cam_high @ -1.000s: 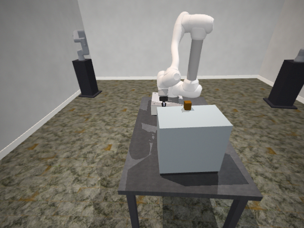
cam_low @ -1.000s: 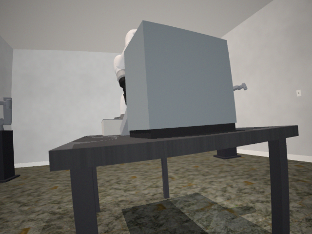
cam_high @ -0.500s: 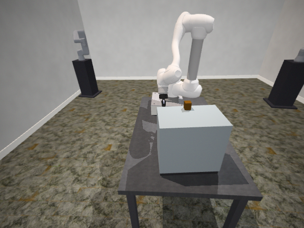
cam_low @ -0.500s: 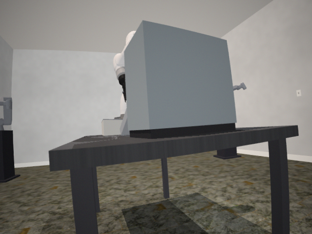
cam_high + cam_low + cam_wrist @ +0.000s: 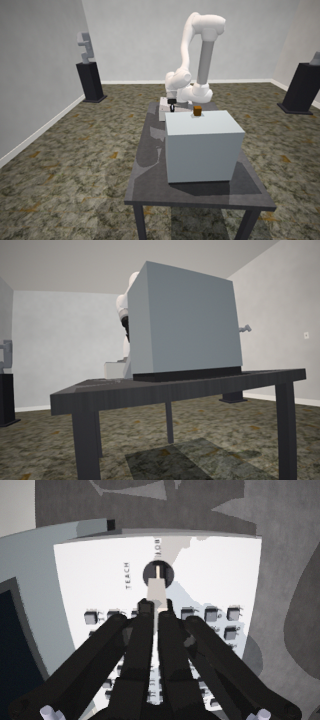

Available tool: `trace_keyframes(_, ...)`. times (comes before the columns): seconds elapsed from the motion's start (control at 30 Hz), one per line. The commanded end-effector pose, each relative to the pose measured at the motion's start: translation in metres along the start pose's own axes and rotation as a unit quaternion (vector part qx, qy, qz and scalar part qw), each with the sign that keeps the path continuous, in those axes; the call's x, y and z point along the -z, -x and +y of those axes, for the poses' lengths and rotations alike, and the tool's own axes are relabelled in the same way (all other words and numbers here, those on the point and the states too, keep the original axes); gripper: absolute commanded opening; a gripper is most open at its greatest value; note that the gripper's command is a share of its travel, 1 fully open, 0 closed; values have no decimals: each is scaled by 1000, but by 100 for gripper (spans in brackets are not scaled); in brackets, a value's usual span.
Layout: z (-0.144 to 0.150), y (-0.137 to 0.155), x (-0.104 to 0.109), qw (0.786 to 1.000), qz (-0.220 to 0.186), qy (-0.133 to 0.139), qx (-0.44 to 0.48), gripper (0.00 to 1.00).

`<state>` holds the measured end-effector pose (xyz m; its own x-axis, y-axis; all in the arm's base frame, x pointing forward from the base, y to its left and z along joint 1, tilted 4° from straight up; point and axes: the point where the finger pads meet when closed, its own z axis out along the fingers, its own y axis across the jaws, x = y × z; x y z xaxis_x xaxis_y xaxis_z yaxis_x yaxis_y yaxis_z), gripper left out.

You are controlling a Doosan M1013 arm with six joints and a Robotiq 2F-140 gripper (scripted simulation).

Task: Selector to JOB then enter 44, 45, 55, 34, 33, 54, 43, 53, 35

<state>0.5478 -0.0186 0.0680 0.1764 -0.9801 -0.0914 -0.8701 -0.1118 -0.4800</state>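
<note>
— Where is the round black selector knob (image 5: 156, 574) found?

— On the white sloped keypad panel (image 5: 87, 580), above the grey keys (image 5: 212, 614), its pale pointer turned toward the top label.

— And the black two-finger gripper (image 5: 155, 606)?

— Its jaws are seen nearly closed; whether the pointer is pinched cannot be told. The tips are set just below the knob.

- The arm (image 5: 186, 49) is glossy white, built of rounded, bulbous joint housings.
- One long straight link (image 5: 206, 60) is a plain grey cylinder between white joints.
- The wrist ends in a short black collar (image 5: 171, 101).
- The gripper (image 5: 156, 608) is matte black, with two thick outer bars and two slimmer inner ones.
- Pale grey cylindrical pins (image 5: 52, 715) stick out at the outer knuckles.
- The fingertips are narrow and black.
</note>
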Motion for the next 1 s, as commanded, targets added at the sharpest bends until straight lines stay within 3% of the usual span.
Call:
trace_keyframes(0.0, 2, 1, 2, 1000, -1, 1, 2, 0)
trace_keyframes(0.63, 2, 4, 2, 1000, -1, 1, 3, 0)
trace_keyframes(0.7, 0, 22, -1, 1000, -1, 1, 6, 0)
trace_keyframes(0.83, -9, 89, -9, 1000, -1, 1, 20, 0)
trace_keyframes(0.93, -14, 125, -13, 1000, -1, 1, 29, 0)
trace_keyframes(0.97, -14, 125, -13, 1000, -1, 1, 29, 0)
